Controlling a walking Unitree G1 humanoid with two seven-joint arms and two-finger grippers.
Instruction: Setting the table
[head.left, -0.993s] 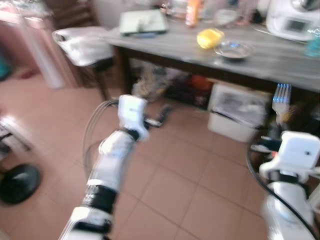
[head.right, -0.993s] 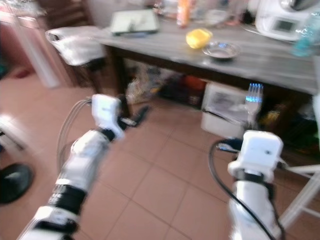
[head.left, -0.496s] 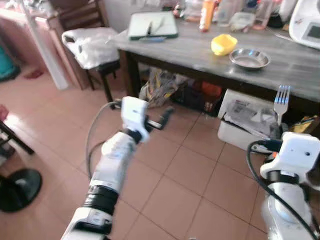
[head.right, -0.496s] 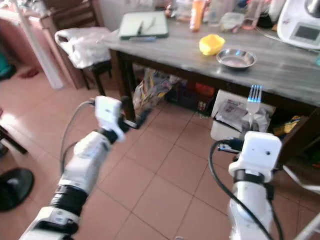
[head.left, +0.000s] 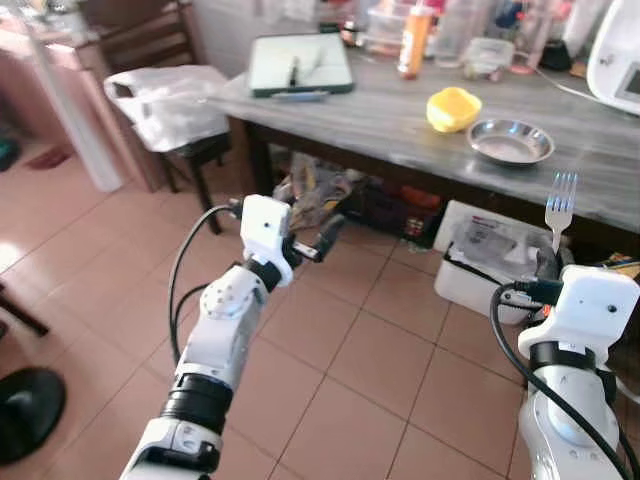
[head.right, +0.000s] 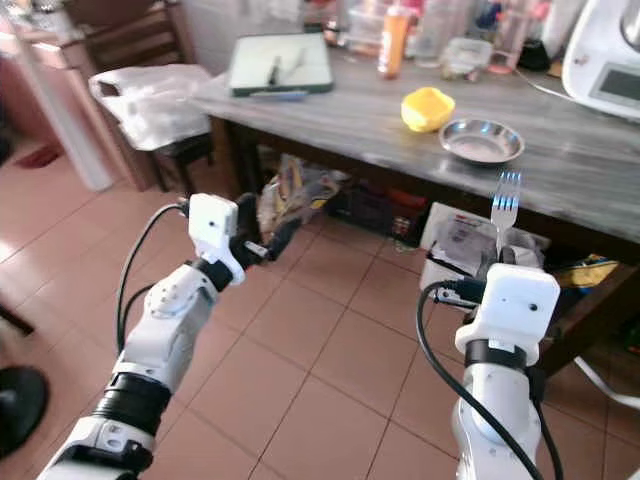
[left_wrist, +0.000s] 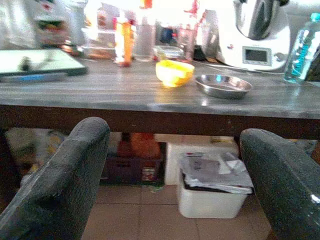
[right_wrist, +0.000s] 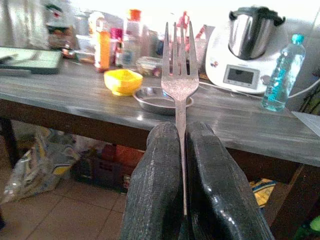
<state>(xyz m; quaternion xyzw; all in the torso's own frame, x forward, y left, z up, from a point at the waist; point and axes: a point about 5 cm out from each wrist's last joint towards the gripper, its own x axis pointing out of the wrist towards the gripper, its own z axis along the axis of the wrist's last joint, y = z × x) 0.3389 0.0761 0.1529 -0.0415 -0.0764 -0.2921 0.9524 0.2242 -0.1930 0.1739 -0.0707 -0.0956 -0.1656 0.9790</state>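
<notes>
The right tool (right_wrist: 181, 150) is clamped on the fork (right_wrist: 178, 75) by its handle, tines up. The fork is stiff, thin, slippery. The left tool (left_wrist: 175, 175) gapes empty; the surface (head.left: 400, 110) lies ahead.

Head stereo cameras look forward and down across tiled floor (head.left: 340, 360) toward a grey wooden table (head.left: 400, 115). Both wrist cameras face the same table edge-on from lower and nearer, sharing the yellow bowl (left_wrist: 174, 72), steel dish (right_wrist: 161, 100) and white kitchen appliance (left_wrist: 255, 35).
</notes>
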